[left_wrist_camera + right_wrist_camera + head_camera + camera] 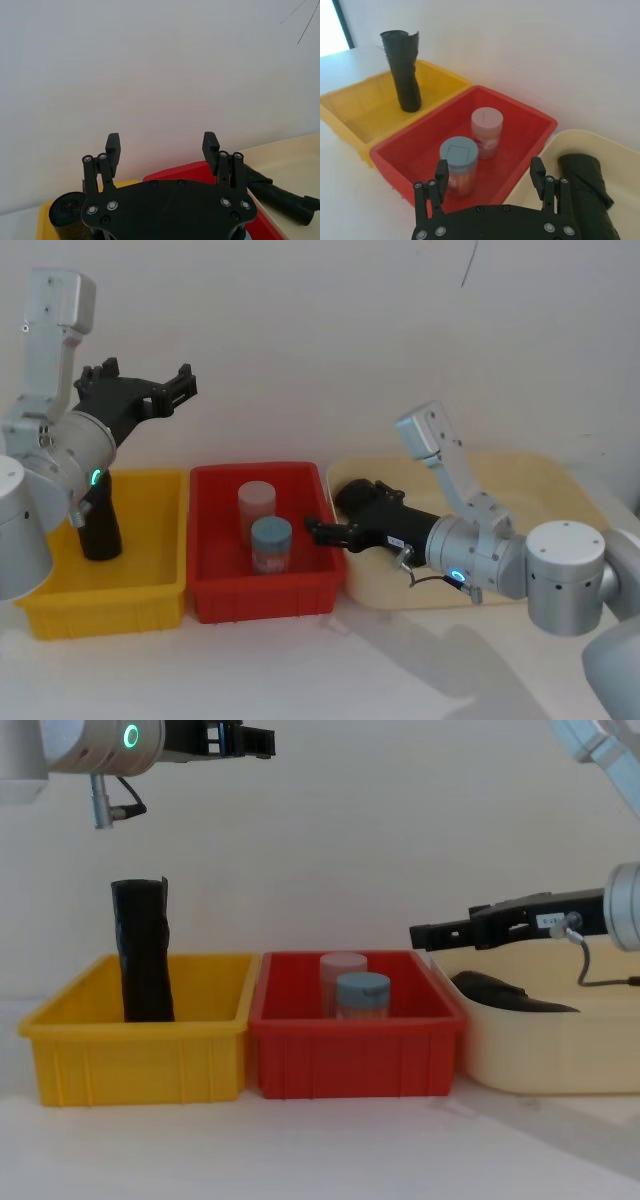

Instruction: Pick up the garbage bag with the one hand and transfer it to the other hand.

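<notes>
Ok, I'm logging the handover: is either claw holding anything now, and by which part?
Nothing is held. The left claw is open, raised high; the right claw is open above the right side of the red bin.

Right claw (pixel 488 176) fingers spread, nothing between them, over the near edge of the red bin (pixel 522 112), which holds a blue-capped jar (pixel 459 161) and a pink-lidded jar (pixel 487 125) just beside each other. Garbage bag (pixel 585 187) lies on its side in the cream tray (pixel 600 138) next to the red bin. Crinkled black roll (pixel 403 72) stands upright in the yellow bin (pixel 365 117) on the red bin's other side.
</notes>
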